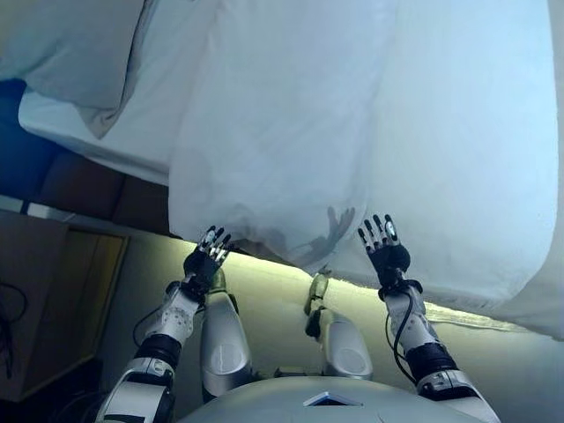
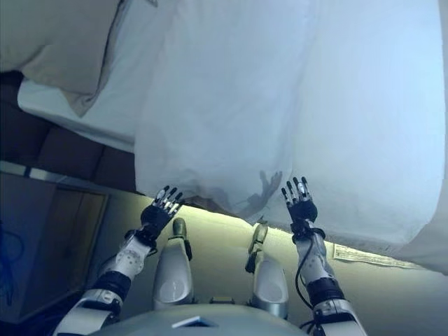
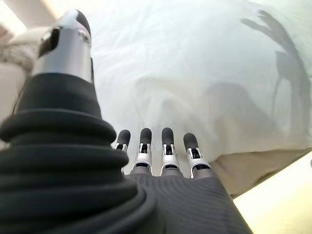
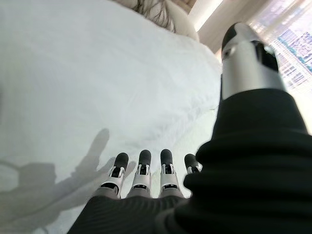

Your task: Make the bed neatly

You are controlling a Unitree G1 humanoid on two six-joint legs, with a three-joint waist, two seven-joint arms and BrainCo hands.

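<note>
White duvet (image 1: 352, 132) lies over the bed (image 1: 97, 132), filling the head views from about 11 o'clock round to 3 o'clock. Its near edge sags over the bed's side at centre, hanging lowest around 4 o'clock, past the right arm. A pillow (image 1: 66, 48) sits at 10 o'clock, at the head end, partly on bare sheet that the duvet does not reach.

Left robot hand (image 1: 208, 256) is raised at 7 o'clock, fingers straight and spread, palm toward the hanging edge; it holds nothing. Its wrist view shows the dark fingertips lined up just short of the cloth, with a gap between them and the fabric.

Right robot hand (image 1: 384, 247) is at 5 o'clock, also spread flat and empty. It stands in front of the duvet's lower edge; contact cannot be confirmed. Its wrist view shows the straight fingers (image 4: 140, 170) against the white cover, whether touching or clear I cannot tell.

Judgement: both hands are set apart, one to each side of the sagging middle, probably so the edge can be taken at two points and drawn evenly. The cover hangs uneven and short of the pillow, so the task looks early. Loose cloth is likely to bunch if only one side is pulled.
</note>
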